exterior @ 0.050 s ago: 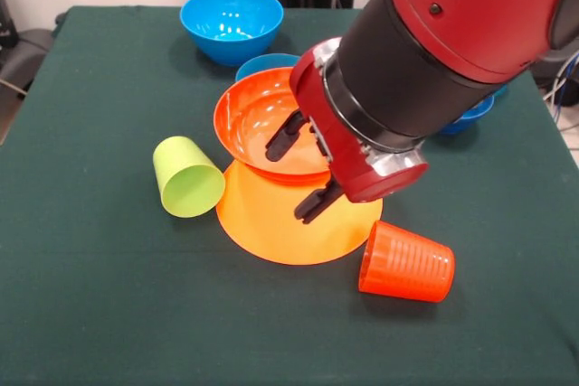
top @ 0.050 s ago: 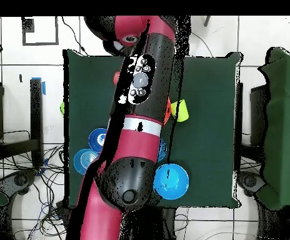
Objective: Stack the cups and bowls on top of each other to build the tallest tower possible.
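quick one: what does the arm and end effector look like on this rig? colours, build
Sawyer-style arm: glossy red shell with a wide black cylindrical wrist section, and a silver ring where it meets the red gripper housing. The jaws are two slim black fingers. From overhead the arm shows red with a white band, a black segment, and a cluster of round buttons on top.

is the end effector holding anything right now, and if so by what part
Nothing appears to be held. The end effector is open, one finger over the red-orange bowl and the other over the flat light-orange disc beneath; whether either finger touches cannot be told.
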You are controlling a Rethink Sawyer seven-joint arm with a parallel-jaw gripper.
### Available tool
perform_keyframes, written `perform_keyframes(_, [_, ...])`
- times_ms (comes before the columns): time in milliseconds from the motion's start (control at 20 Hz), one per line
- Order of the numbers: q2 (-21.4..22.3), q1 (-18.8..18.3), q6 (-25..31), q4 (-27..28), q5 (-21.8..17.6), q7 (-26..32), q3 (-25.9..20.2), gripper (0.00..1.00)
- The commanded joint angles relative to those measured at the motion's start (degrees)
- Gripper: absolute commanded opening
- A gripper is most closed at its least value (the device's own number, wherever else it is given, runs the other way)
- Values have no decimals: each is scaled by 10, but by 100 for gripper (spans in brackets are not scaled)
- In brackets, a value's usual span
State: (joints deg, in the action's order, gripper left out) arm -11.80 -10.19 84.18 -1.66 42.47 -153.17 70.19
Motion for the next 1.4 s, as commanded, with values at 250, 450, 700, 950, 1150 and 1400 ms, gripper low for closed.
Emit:
perform_keyframes(250, [9,-43,25,20,65,179,58,100])
perform_keyframes(450, [11,-58,19,23,84,208,76,100])
perform_keyframes(700, [17,-78,26,30,150,225,144,100])
perform_keyframes(950, [21,-91,38,28,226,241,222,100])
perform_keyframes(1150, [18,-92,30,23,242,247,236,100])
perform_keyframes(1400, [13,-98,31,19,267,265,263,100])
